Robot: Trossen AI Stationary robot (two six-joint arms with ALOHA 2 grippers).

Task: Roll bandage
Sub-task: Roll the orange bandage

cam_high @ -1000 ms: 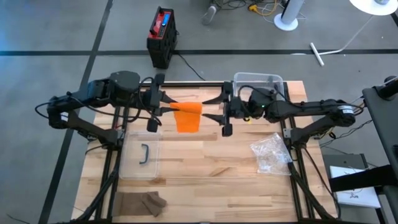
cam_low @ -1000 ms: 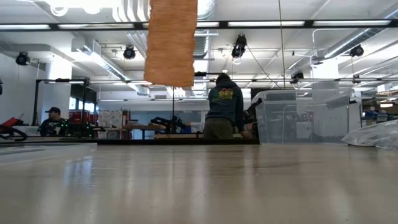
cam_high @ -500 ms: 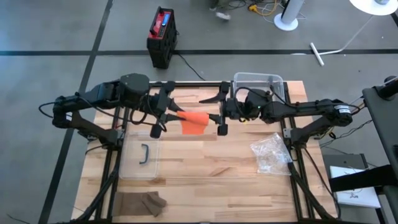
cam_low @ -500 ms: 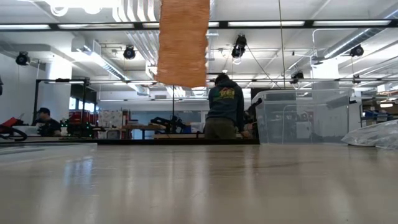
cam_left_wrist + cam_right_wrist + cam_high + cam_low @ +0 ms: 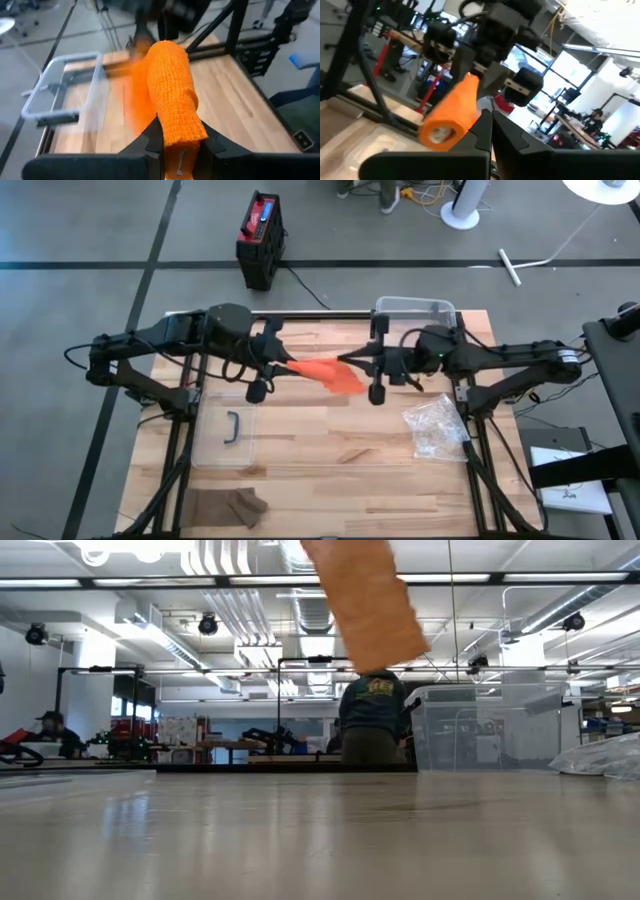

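Holding status: I see the orange bandage (image 5: 325, 372) suspended above the table (image 5: 330, 460), held by the left gripper over the middle of the table's far half.
Left gripper (image 5: 283, 364): fingers narrow, clamped on one end of the bandage; in the left wrist view the rolled end (image 5: 175, 100) sits pinched between the two dark fingers (image 5: 152, 137).
Right gripper (image 5: 352, 361): fingers fully together; in the right wrist view the two fingers (image 5: 482, 122) meet at a point right beside the rolled bandage (image 5: 450, 115). I read the tips as not holding the bandage.
Bandage shape: a roll at the left gripper, with a loose flap (image 5: 345, 383) drooping just below the right gripper's tips; in the low view the flap (image 5: 365, 605) hangs tilted, clear of the table top.
Clear bin (image 5: 415, 315): at the table's far right corner, behind the right arm.
Clear lid with handle (image 5: 228, 430): flat near the table's left edge.
Plastic bag (image 5: 435, 430): crumpled near the right edge.
Brown cloth (image 5: 225, 505): at the near left corner.
Background: a person (image 5: 370, 725) stands in the room beyond the far edge, back turned.
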